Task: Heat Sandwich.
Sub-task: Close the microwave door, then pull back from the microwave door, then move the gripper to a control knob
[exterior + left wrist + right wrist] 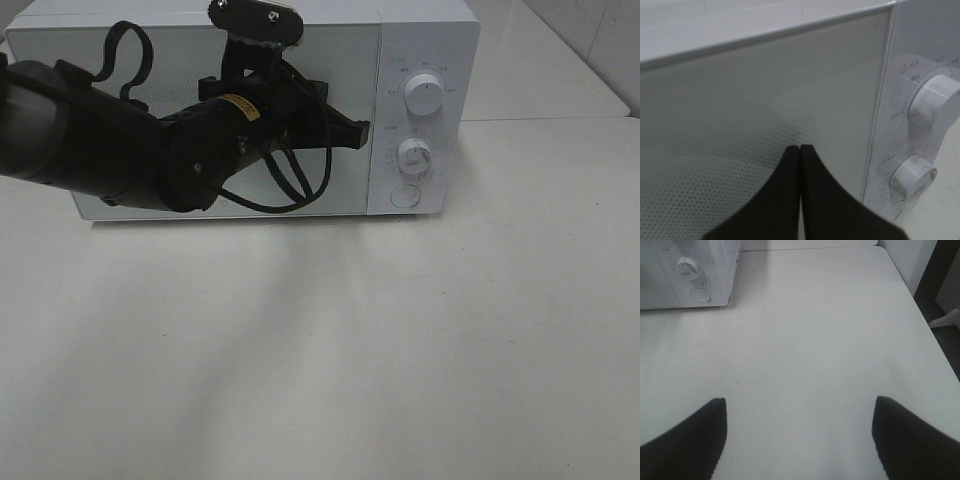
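A white microwave point(420, 40) stands at the back of the table with its door point(340, 60) closed; the door also shows in the left wrist view point(740, 100). My left gripper point(362, 130) is shut and empty, its tips right by the door's right edge, next to the control panel. In the left wrist view the gripper point(800, 148) has both fingers pressed together. My right gripper point(800, 407) is open and empty over bare table; it does not show in the exterior high view. The sandwich is out of view.
The control panel carries an upper knob point(423, 95), a lower knob point(414, 156) and a round button point(405, 195); the knobs also show in the left wrist view point(935, 102) point(912, 175). The white table point(330, 350) ends at its right edge point(927, 325).
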Robot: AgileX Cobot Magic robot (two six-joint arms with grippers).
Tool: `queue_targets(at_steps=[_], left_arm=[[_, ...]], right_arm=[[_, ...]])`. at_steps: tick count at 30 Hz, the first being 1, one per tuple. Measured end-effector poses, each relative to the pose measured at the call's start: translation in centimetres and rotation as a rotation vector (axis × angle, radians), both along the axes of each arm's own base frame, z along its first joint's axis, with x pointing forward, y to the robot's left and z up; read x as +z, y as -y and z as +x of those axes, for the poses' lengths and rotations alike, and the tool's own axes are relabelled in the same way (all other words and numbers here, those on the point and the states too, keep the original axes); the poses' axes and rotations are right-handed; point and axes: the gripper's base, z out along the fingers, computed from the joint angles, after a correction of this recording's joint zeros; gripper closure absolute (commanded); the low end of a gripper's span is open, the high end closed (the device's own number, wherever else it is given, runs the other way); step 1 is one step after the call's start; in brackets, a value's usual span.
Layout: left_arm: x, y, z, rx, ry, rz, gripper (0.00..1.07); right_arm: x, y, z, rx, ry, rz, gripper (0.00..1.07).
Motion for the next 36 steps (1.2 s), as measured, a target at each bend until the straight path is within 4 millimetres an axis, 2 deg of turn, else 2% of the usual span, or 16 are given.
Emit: queue_targets(at_steps=[4,14,16,17,18,20,21,22,24,26,32,36], left_arm=[[0.2,0.0,-0.2,0.003,-0.002,-0.008,1.07],[0.9,-2.1,-2.3,0.073,-0.021,-0.052,1.07],[1.3,-2.3,-3.5,0.058,-0.037,-0.048,0.97],[1.3,-2.3,-3.5,0.058,-0.037,-0.048,0.97],[1.4,-2.4,-3.8,0.051,-0.050,-0.043,0.90],[1.7,-2.9,-4.7,0.031,-0.103,-0.023,0.64],[1.7,-3.1,-5.0,0.023,-0.125,-0.014,0.33],[1.7,-3.1,-5.0,0.023,-0.125,-0.014,0.33],[1.8,-3.4,-5.7,0.009,-0.170,0.001,0.05],[1.9,-3.6,-6.5,-0.022,-0.248,0.028,0.08],[2.5,-3.8,-7.8,-0.084,-0.372,0.071,0.08],[3.1,-4.5,-9.3,-0.147,-0.517,0.130,0.08]], right_arm=[[0.0,0.0,0.0,0.000,0.000,0.000,0.31],[0.0,0.0,0.0,0.000,0.000,0.000,0.31],[0.0,0.0,0.0,0.000,0.000,0.000,0.31],[0.0,0.0,0.0,0.000,0.000,0.000,0.31],[0.0,0.0,0.0,0.000,0.000,0.000,0.31],[0.0,0.0,0.0,0.000,0.000,0.000,0.31],[0.0,0.0,0.0,0.000,0.000,0.000,0.31],[0.0,0.0,0.0,0.000,0.000,0.000,0.31],[0.0,0.0,0.0,0.000,0.000,0.000,0.31],[0.0,0.0,0.0,0.000,0.000,0.000,0.31],[0.0,0.0,0.0,0.000,0.000,0.000,0.31],[0.0,0.0,0.0,0.000,0.000,0.000,0.31]])
